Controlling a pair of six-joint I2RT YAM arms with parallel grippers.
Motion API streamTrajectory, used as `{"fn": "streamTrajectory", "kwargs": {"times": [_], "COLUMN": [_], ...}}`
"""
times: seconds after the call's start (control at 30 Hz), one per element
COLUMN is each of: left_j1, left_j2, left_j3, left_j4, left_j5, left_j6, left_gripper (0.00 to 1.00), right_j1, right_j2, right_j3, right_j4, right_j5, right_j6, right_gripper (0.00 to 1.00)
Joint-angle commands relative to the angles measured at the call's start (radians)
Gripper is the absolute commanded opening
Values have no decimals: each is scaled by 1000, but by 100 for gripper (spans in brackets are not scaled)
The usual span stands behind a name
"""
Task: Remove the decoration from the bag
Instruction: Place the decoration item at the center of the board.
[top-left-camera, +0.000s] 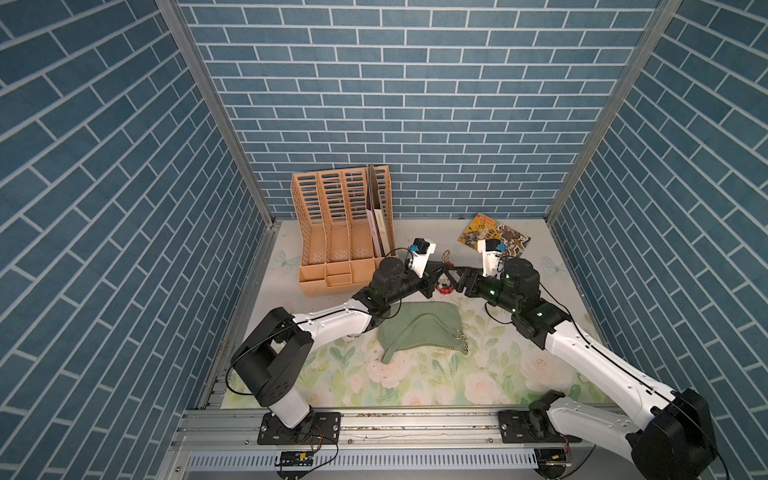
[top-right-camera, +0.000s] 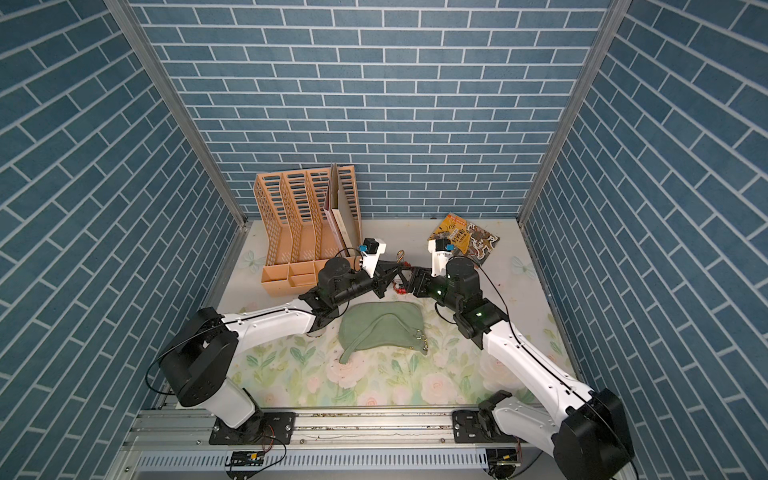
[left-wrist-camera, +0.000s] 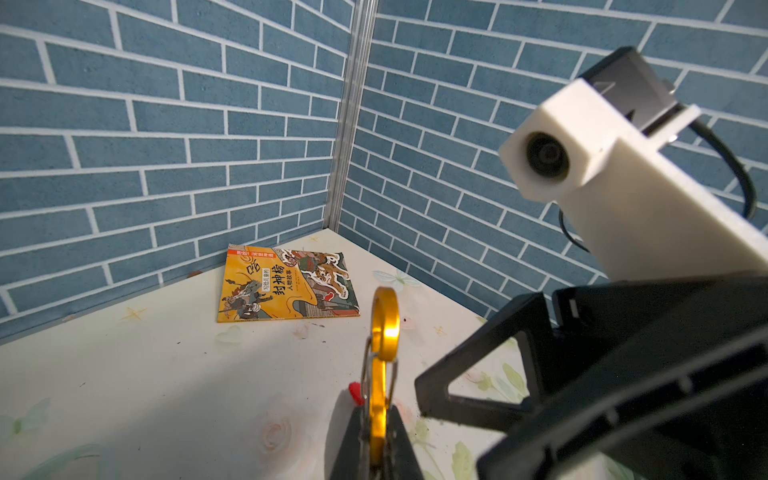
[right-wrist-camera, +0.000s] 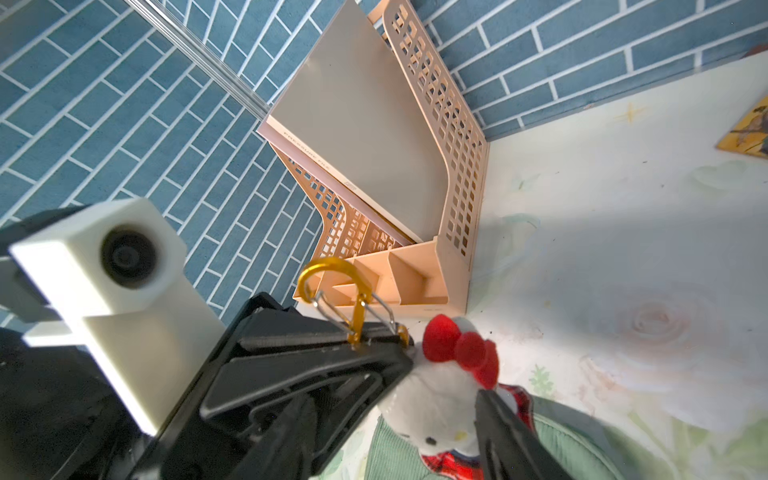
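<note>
- Open room: bare desk lies beyond the tips of both tools as far as the back wall. The orange file rack stands just beside the left tool on its outer side. A picture book lies flat beyond the right tool, near the wall corner. The two tool tips are set almost against each other.
- Left tool: clenched on the gold carabiner, whose hook is raised clear above the jaws.
- Right tool: released, with one finger set against the white plush with the red bow, just beside the left tool's tip.
- Hidden: the plush's lower part is cut off by the frame edge in the right wrist view. In both top views it is largely covered by the tools. The right tool's second finger cannot be told from the black parts around it.
- The sage-green bag is laid flat on the desk, below and behind both tools, toward the arm bases. One corner is covered by the left arm. The plush is held above the bag's far edge; contact cannot be judged.
</note>
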Motion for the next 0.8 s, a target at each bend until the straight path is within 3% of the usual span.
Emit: {"fn": "streamTrajectory", "kwargs": {"times": [0.0, 0.2, 0.33, 0.57, 0.77], "left_j1": [46, 67, 18, -175, -259], "left_j2": [-17, 8, 44, 215, 395], "left_j3": [-2, 43, 73, 176, 284], "left_j4": [25, -7, -6, 32, 28], "left_j5": [94, 162, 174, 125, 71], "left_j6": [-23, -43, -77, -180, -328], "left_gripper": [0, 0, 2, 7, 9], "right_j1": [-49, -147, -199, -320, -419], "right_j2": [-28, -51, -72, -120, -140], "right_j3": [19, -42, -84, -74, -51], "right_j4": [-32, -17, 5, -43, -116], "right_j5": [-71, -129, -102, 131, 337], "right_j6": [-105, -176, -153, -101, -117], "right_gripper": [61, 56, 56, 59, 60]}}
